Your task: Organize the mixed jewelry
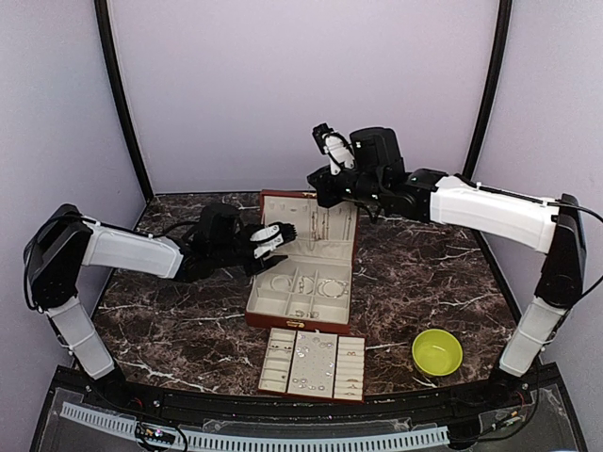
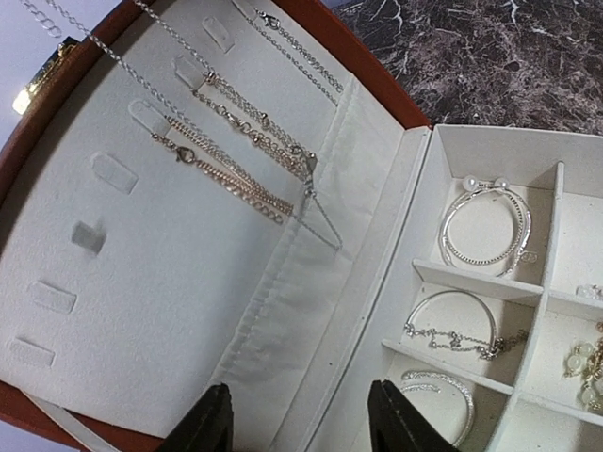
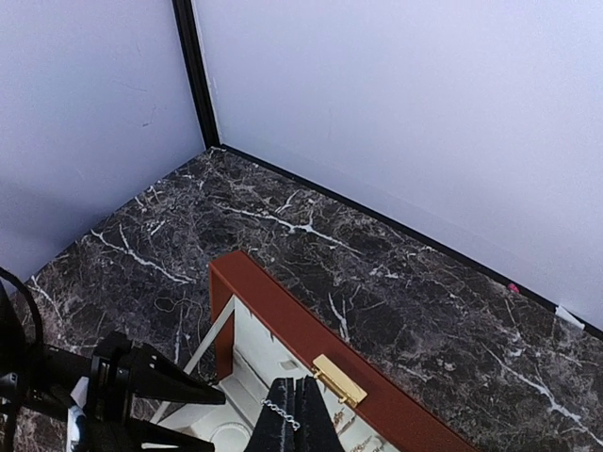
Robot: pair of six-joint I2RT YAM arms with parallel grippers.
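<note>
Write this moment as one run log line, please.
left fingers: open, empty, above box hinge fold | right fingers: shut on thin chain, above lid edge

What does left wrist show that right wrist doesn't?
Left wrist only: chains hung on the lid lining, bangles in the compartments. Right wrist only: right gripper shut on a thin chain. Both: booth wall, reddish-brown box, its gold clasp, marble table, the open left gripper.
</note>
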